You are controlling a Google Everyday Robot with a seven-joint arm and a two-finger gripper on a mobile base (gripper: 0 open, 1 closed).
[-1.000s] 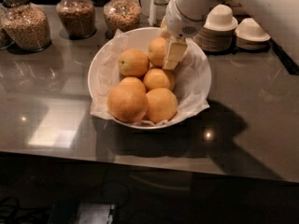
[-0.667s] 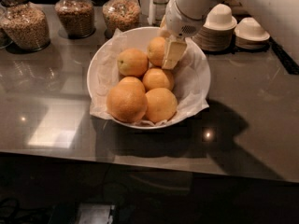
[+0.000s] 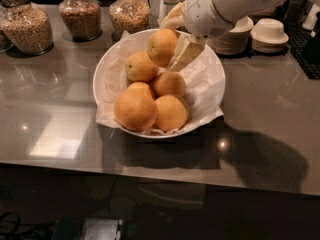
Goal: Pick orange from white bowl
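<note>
The white bowl [image 3: 212, 91], wide and lined with crinkled white paper, stands on the grey counter. Several oranges lie in it, the largest at the front left [image 3: 135, 110]. My gripper [image 3: 171, 46] comes in from the upper right and is shut on one orange [image 3: 161, 46]. It holds that orange above the back of the bowl, clear of the other fruit. One pale finger [image 3: 186, 55] runs down the orange's right side; the other shows above it, at its back.
Three glass jars of grains [image 3: 80, 15] stand along the back left. Stacks of small white bowls and plates [image 3: 269, 33] stand at the back right. The counter's front edge [image 3: 160, 176] runs across the lower part of the view.
The gripper has risen and shifted left with the orange in it; the orange has left the back of the bowl.
</note>
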